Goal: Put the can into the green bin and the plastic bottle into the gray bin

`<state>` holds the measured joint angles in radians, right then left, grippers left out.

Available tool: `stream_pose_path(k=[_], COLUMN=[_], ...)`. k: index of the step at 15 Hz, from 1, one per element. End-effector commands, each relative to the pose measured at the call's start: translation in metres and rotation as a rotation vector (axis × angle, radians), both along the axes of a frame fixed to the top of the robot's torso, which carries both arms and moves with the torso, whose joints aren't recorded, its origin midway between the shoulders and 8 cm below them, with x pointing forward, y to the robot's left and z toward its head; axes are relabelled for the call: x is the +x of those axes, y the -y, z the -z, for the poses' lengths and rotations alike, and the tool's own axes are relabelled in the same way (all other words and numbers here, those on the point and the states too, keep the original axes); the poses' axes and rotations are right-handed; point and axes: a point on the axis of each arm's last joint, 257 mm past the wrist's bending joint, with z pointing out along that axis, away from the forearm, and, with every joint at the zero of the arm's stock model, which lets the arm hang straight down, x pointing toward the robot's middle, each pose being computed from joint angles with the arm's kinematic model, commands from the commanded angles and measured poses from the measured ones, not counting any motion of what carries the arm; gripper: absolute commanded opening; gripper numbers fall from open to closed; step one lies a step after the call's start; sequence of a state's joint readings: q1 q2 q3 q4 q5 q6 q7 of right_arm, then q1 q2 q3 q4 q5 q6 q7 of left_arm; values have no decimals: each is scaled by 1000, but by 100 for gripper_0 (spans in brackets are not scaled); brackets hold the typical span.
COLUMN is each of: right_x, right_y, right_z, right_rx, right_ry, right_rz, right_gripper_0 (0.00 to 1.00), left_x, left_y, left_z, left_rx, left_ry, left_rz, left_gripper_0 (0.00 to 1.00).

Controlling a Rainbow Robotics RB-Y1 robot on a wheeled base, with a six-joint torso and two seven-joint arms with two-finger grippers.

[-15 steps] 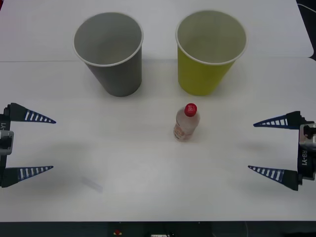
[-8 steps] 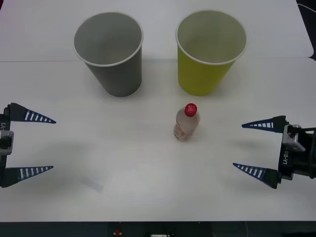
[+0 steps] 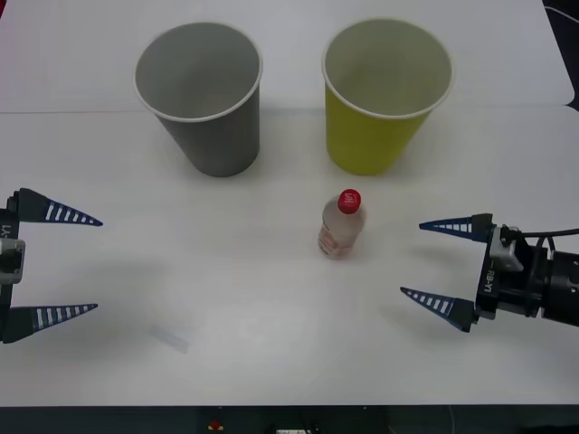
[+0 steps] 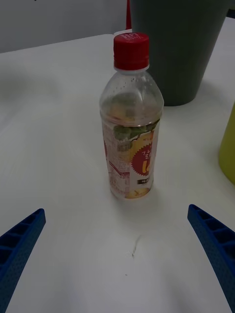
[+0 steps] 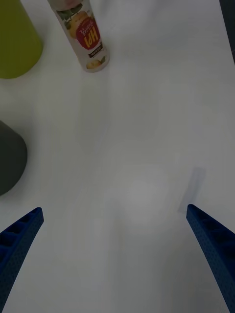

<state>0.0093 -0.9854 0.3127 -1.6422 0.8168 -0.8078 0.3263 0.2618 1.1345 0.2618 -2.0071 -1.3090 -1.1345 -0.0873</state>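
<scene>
The plastic bottle (image 3: 342, 224) stands upright mid-table, clear with a red cap and an orange-red label. Behind it stand the gray bin (image 3: 199, 99) on the left and the green bin (image 3: 384, 95) on the right, both upright with open mouths. My right gripper (image 3: 412, 259) is open, low over the table just right of the bottle and pointing at it. In the right wrist view the bottle (image 4: 131, 132) stands ahead of the open right gripper (image 4: 116, 210), not between its fingers. My left gripper (image 3: 98, 265) hangs open at the far left. The can is out of view.
The white table (image 3: 271, 362) ends at a dark front edge, and a seam crosses it behind the cups. A faint pale smear (image 3: 169, 337) lies near the left gripper. The left wrist view shows the bottle (image 5: 88, 36), green bin (image 5: 14, 44) and gray bin (image 5: 10, 156).
My right gripper has moved left across the table toward the bottle, staying open. The left gripper, bottle and both cups have not moved.
</scene>
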Motion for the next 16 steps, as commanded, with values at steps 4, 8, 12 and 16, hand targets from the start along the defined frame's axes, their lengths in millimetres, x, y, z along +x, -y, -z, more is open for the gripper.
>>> stream_pose_path(k=[4, 8, 12, 16], right_x=[29, 50, 65, 78], right_y=[-27, -48, -73, -95], right_z=[16, 24, 28, 29], right_rx=[80, 120, 156, 180], right_ry=[-17, -10, -5, 3], right_rz=[30, 41, 46, 44], right_gripper_0=[100, 100, 100, 100], left_x=[0, 0, 0, 0], left_y=[0, 0, 0, 0], left_z=[0, 0, 0, 0], left_rx=[0, 0, 0, 0], left_ry=[0, 0, 0, 0], left_rz=[0, 0, 0, 0], left_gripper_0=[100, 100, 100, 100])
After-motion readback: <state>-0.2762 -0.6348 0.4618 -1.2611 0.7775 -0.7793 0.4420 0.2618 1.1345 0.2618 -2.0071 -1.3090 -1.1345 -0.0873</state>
